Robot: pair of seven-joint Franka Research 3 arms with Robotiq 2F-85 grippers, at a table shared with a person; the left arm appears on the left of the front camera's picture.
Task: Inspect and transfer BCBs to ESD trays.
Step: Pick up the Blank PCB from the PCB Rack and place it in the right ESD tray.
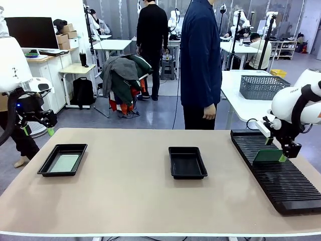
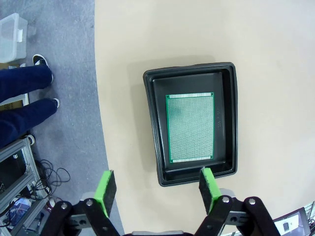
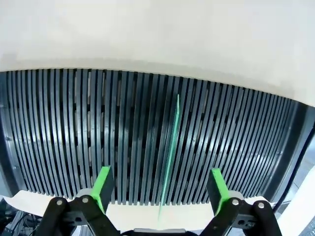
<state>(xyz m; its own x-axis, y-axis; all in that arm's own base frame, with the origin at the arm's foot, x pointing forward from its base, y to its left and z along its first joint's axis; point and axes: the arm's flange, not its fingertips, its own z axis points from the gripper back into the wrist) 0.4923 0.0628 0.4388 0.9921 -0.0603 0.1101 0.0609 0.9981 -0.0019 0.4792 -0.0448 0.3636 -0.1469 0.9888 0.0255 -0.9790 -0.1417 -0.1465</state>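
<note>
You've got 1 BCB (image 2: 190, 127) flat in left ESD tray (image 2: 152, 123); centre tray (image 1: 172, 161) at mid surface (image 1: 125, 201). 2nd BCB (image 3: 171, 142) stands on edge in slotted rack (image 3: 74, 123). Left hand (image 2: 156, 182) spread wide above left tray, touching nothing. Right hand (image 3: 160, 178) spread, straddling upright BCB w/o contact. It's edge-on at wrist cam, so you can't read its face.

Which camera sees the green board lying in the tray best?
The left wrist view: it looks straight down on the circuit board lying flat in the black tray, so its dotted grid shows. The front view gives it small and pale. The right wrist view looks at the slotted rack instead.
</note>
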